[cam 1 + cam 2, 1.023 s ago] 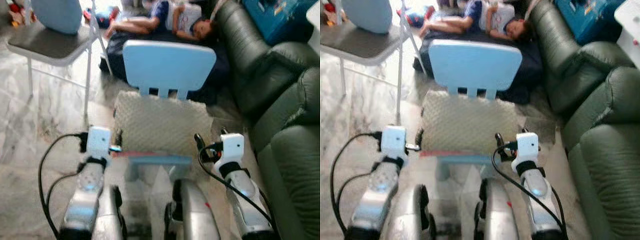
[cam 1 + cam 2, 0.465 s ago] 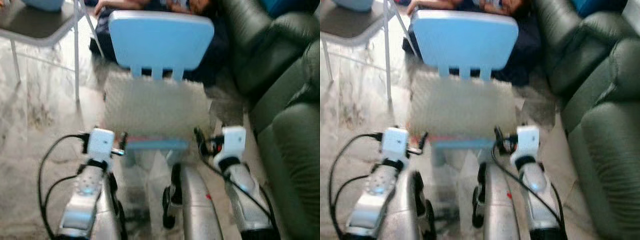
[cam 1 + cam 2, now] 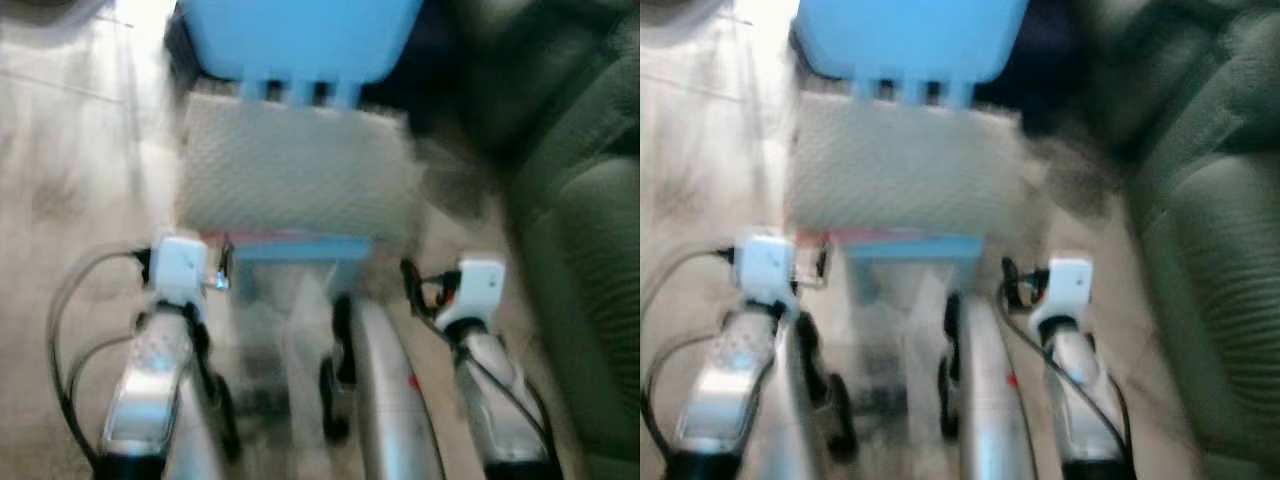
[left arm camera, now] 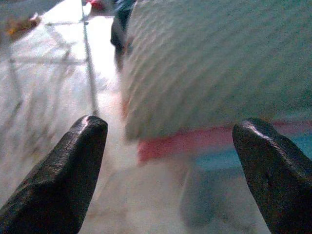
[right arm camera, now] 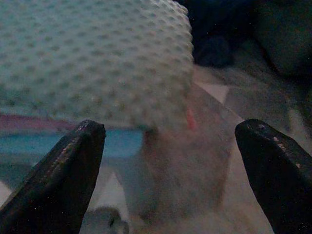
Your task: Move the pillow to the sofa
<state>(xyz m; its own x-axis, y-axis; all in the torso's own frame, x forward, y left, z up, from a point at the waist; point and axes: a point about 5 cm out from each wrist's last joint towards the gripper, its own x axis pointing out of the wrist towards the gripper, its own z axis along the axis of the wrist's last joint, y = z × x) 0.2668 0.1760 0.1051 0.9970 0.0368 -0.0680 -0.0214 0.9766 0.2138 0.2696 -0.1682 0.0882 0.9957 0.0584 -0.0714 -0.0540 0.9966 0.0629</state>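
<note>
I see the pillow (image 3: 295,165) — pale and dimpled — lying on the seat of a small blue chair (image 3: 300,35) straight ahead of me, with the dark green sofa (image 3: 585,260) off to the right, though the head views are blurred. My left gripper (image 4: 170,165) sits near the pillow's near-left corner and my right gripper (image 5: 168,170) near its near-right corner — both with fingers spread wide and nothing between them, neither touching the pillow. A pale stone floor (image 3: 70,180) lies to the left of the chair.
</note>
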